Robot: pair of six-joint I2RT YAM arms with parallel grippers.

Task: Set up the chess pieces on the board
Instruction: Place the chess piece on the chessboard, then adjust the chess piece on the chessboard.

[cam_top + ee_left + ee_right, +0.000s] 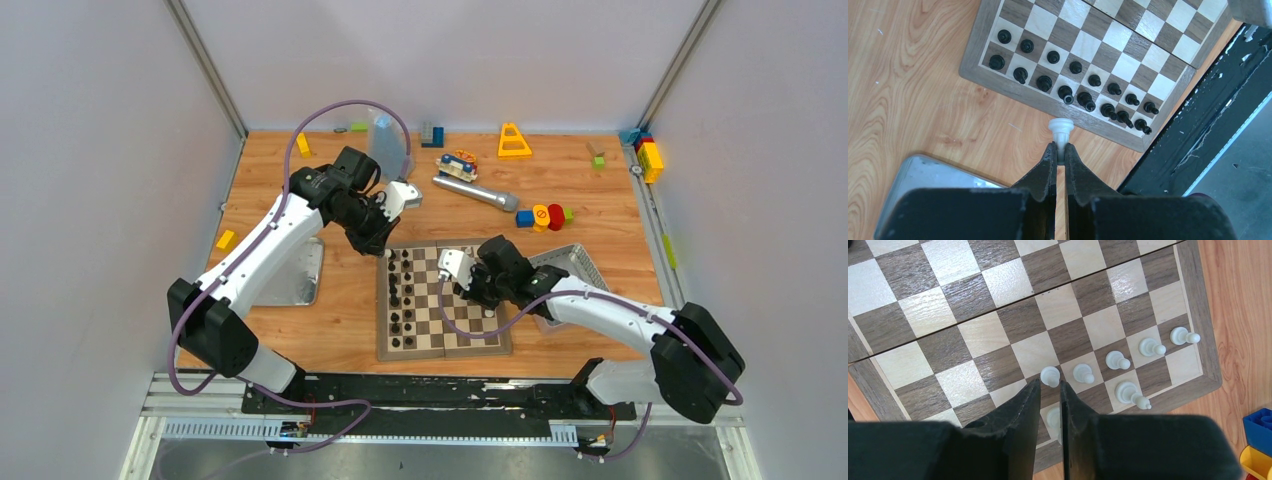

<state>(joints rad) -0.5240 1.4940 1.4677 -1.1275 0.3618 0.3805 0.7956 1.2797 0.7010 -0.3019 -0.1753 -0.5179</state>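
The board (443, 347) lies mid-table, with two rows of black pieces (401, 292) along its left side. My left gripper (385, 248) hangs over the board's far left corner. In the left wrist view that gripper (1058, 150) is shut on a white chess piece (1061, 130), held above bare wood beside the board (1013, 90). My right gripper (1050, 385) stands over the board's right side, jaws narrowly apart. One white piece (1053, 417) stands on a second-row square between its fingers. A row of white pawns (1117, 360) and a taller white piece (1130, 394) stand just ahead.
A flat metal lid (300, 272) lies left of the board under the left arm, and a grey basket (572, 262) sits right of it. Behind are a silver microphone (476, 193), a yellow triangle (514, 141) and scattered toy blocks (545, 216). Blue and yellow bricks (1258, 432) lie beside the board.
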